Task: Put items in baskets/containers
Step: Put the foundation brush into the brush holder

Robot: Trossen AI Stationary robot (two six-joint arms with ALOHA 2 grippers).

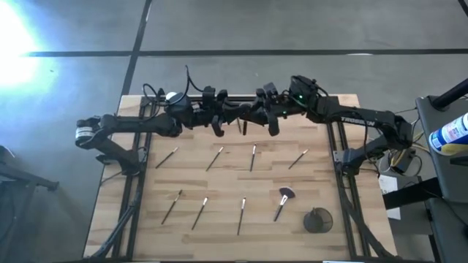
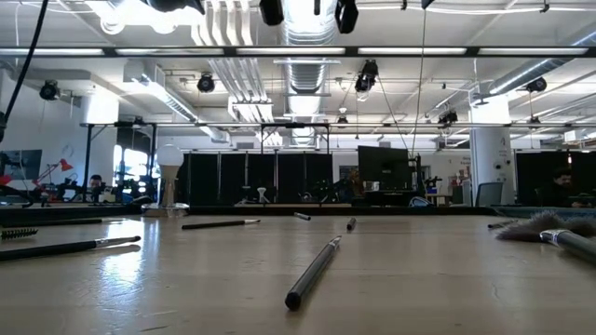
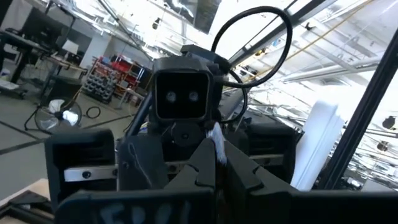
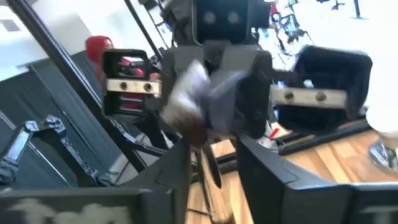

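Observation:
Both arms meet above the far middle of the table. My left gripper [image 1: 221, 124] and my right gripper [image 1: 268, 123] face each other with a thin dark brush [image 1: 240, 126] between them. The left wrist view shows my left gripper [image 3: 208, 167] shut on this brush, its pale tip [image 3: 216, 135] poking out. In the right wrist view my right gripper [image 4: 211, 171] is open, and the brush's dark handle [image 4: 209, 169] hangs between its fingers. Several more brushes [image 1: 214, 158] lie flat on the table. The fan-headed brush [image 1: 284, 201] lies beside the dark round cup [image 1: 318, 220]. My left gripper pinches the thin brush between its two fingers near the pale-tipped end [image 3: 216, 135], coming level from the table's left. The brush is lifted clear of the table, and its dark handle [image 4: 209, 169] hangs below the fingers. The fingers themselves hide the exact spot.
Two rows of brushes lie on the wooden table, a far row [image 1: 253, 157] and a near row [image 1: 199, 212]. The low view shows one brush [image 2: 312, 272] close by and the fan brush [image 2: 545, 228] at the right. Metal frame rails [image 1: 340, 183] run along both table sides.

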